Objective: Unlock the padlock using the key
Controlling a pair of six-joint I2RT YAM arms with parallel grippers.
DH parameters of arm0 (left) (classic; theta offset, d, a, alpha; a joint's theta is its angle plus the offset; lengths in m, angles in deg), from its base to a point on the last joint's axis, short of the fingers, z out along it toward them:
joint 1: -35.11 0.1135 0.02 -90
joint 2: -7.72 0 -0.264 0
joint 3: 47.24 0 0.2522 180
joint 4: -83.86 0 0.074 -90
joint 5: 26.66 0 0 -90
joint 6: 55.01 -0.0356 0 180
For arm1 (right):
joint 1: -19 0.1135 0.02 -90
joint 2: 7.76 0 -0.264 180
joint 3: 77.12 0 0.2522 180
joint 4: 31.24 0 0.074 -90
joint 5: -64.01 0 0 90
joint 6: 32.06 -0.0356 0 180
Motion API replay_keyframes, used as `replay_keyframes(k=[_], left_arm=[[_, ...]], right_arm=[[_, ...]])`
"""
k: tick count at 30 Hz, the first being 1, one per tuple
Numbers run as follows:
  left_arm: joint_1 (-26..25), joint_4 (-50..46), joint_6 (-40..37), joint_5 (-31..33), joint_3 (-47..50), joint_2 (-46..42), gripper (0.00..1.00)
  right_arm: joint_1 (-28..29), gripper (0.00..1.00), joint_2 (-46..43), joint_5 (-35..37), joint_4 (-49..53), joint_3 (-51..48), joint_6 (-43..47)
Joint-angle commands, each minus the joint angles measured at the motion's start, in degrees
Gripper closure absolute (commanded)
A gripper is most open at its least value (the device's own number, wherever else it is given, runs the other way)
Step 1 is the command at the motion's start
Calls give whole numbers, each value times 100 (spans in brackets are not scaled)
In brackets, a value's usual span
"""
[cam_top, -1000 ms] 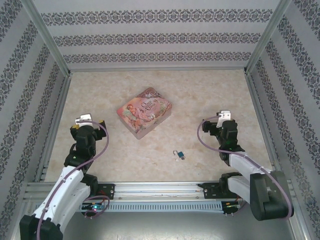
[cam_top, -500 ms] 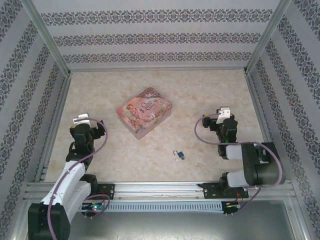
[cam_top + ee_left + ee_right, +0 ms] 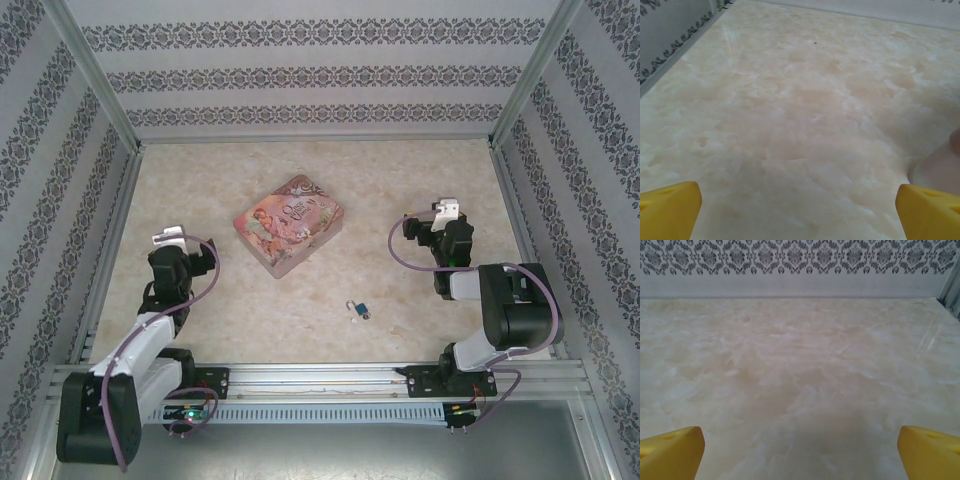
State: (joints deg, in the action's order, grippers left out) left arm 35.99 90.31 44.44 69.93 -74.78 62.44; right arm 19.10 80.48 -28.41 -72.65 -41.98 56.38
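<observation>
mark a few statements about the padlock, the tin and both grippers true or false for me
1. The padlock lies on the table, closer to its near edge than the pink tin. True.
2. The left gripper is shut on the padlock. False: the left gripper is open, with nothing between its fingertips.
3. The right gripper is open. True.
4. The padlock rests on top of the pink tin. False: it lies on the table, apart from the tin.

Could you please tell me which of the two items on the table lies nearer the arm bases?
The padlock, tiny and teal with a silver shackle; the much larger pink tin lies farther back.
</observation>
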Motion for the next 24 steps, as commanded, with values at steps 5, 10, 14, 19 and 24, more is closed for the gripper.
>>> replay_keyframes(k=[5,10,14,19,24], left_arm=[[75,2251,-172,-682,155,1141,1],[78,3248,-312,-993,132,1879,1],[78,3151,-580,-1160,-66,2063,1],[78,3419,-748,-1134,-132,2332,1],[86,4444,-854,-1194,-134,3322,1]], right_arm=[[-54,2,-42,51,113,32,-96],[-54,2,-37,58,113,32,-89],[-54,2,-44,55,113,32,-92],[-55,1,-41,57,114,32,-90],[-54,2,-44,52,115,32,-96]])
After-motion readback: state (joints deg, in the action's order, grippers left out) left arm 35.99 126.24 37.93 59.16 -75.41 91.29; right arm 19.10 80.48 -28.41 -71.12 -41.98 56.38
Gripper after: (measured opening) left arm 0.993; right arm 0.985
